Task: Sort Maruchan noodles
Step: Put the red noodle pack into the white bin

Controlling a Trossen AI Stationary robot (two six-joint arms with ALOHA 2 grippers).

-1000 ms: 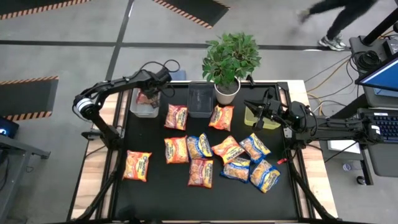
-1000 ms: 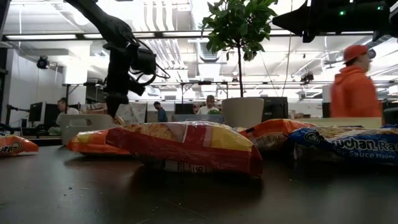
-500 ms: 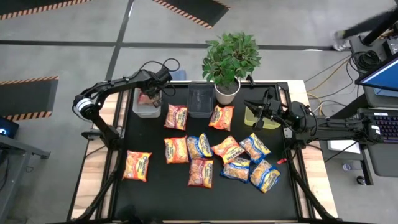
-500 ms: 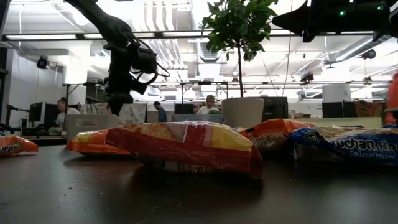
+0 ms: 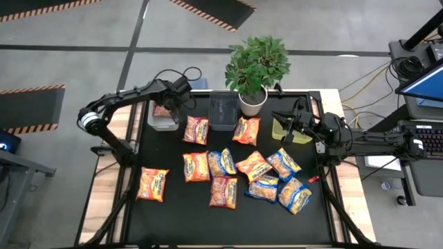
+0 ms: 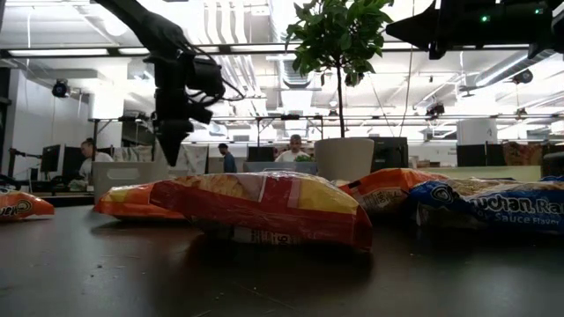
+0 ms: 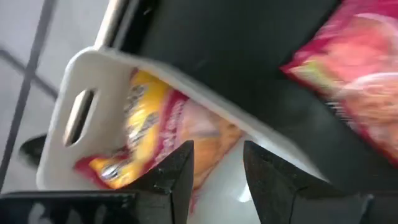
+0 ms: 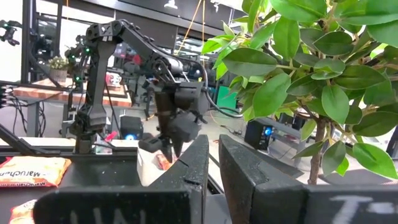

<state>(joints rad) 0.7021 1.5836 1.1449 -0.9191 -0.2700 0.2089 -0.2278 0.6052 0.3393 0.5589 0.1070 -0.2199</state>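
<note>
At upper left of the high view, a pale grey bin (image 5: 163,119) holds a red-and-yellow packet (image 7: 152,134). Beside it sit a dark bin (image 5: 223,111) and a yellow-green bin (image 5: 291,131). On the black table (image 5: 180,214), packets (image 5: 228,173) are red-orange, orange-yellow, or blue-and-yellow. The plant (image 5: 257,63) is green in a white pot (image 5: 252,104).

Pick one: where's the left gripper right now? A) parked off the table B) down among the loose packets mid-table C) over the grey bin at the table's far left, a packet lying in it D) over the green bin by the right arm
C: the left gripper hangs above the grey bin, where a red-orange packet lies free below its parted fingers.
</note>
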